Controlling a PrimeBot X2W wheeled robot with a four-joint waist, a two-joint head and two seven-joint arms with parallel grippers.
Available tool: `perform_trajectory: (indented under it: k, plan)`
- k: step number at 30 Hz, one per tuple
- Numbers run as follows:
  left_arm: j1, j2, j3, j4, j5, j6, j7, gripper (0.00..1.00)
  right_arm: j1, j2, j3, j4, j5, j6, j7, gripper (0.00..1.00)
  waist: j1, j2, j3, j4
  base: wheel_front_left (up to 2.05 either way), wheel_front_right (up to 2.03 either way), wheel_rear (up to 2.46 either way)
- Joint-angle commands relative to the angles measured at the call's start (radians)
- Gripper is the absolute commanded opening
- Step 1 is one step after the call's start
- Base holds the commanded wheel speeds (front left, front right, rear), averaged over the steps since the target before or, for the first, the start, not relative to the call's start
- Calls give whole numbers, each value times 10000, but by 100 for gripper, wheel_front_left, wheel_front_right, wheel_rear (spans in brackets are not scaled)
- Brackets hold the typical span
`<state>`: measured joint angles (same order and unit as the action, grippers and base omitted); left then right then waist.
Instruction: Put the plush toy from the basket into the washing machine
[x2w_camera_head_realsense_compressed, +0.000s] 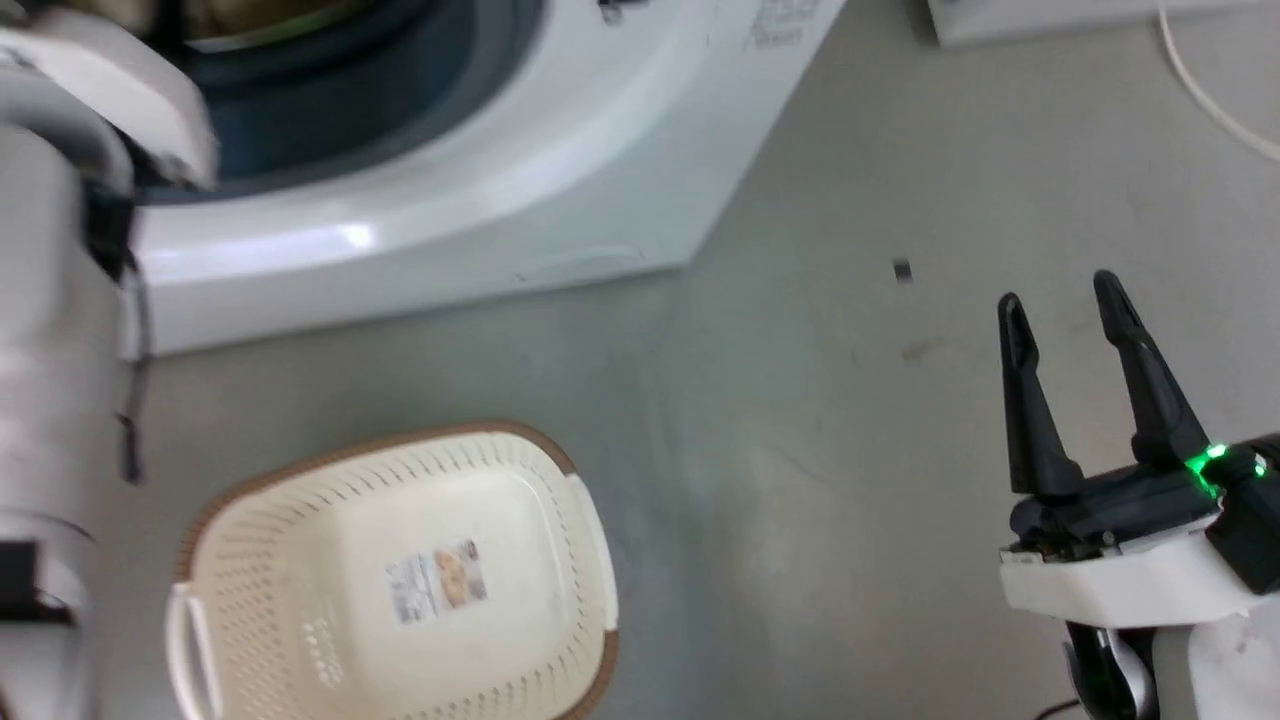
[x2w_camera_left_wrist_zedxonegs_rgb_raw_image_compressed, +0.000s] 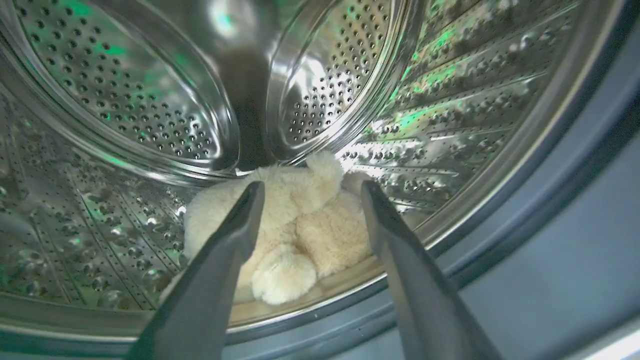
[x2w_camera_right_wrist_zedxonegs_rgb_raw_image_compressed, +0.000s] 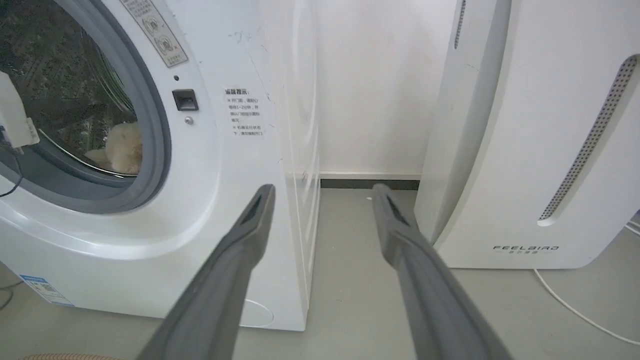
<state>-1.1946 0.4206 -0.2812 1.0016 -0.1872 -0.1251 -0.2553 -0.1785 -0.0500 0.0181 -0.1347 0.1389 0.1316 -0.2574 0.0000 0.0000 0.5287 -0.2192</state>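
The plush toy (x2w_camera_left_wrist_zedxonegs_rgb_raw_image_compressed: 295, 230) lies on the bottom of the drum (x2w_camera_left_wrist_zedxonegs_rgb_raw_image_compressed: 125, 100), towards the front, one rounded paw close to the drum's front lip. The left gripper (x2w_camera_left_wrist_zedxonegs_rgb_raw_image_compressed: 311, 187) hangs just in front of it with its two fingers spread wide and nothing between them; whether the tips brush the fur I cannot tell. Around them is the grey door seal (x2w_camera_left_wrist_zedxonegs_rgb_raw_image_compressed: 575, 240) of the washing machine (x2w_camera_head_realsense_compressed: 500, 200).

The drop looks done, so the step in hand is likely getting the arm out cleanly. Best to keep the fingers apart so no fur gets pinched, and pull straight back along the line of the fingers, lifting a little to clear the seal. Since the toy sits near the lip, a dragged finger could roll it out.

The basket (x2w_camera_head_realsense_compressed: 380, 445) on the floor (x2w_camera_head_realsense_compressed: 800, 450) is empty. The right gripper (x2w_camera_head_realsense_compressed: 1058, 292) idles well to the side, released and empty, near a white appliance (x2w_camera_right_wrist_zedxonegs_rgb_raw_image_compressed: 525, 150)
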Motion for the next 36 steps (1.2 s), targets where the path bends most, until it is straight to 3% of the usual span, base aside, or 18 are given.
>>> perform_trajectory:
  k: [1,2,10,13,20,29,36]
  plan:
    - [427,-136,-28,-291,-51,2,-54,100,191,-2,-65,50,-102,-9,-44,100,0,0,-1020,610,0,0,0]
    - [1414,-392,2,-1121,-117,114,-59,100,401,-2,-131,124,-231,-9,-44,100,0,0,-1712,937,0,0,0]
    - [4461,-884,652,-3828,-624,696,-63,100,1051,-2,-308,282,-404,-9,-44,100,0,0,-3030,1630,0,0,0]
    - [6419,-1151,1124,-5561,-823,1193,-63,100,1478,-2,-360,326,-449,-9,-44,100,0,0,-3579,1833,0,0,0]
    - [9631,-1851,1544,-8135,-753,2025,-64,100,1993,-2,-463,354,-427,-9,-44,100,0,0,-4196,2057,0,0,0]
    - [11747,-2515,1200,-9096,-258,2413,-64,100,2457,-2,-419,509,-318,-9,-44,100,0,0,-4696,2315,0,0,0]
    - [12181,-2673,1097,-9147,36,2502,-64,100,2637,-2,-330,614,-222,-9,-44,100,0,0,-4830,2356,0,0,0]
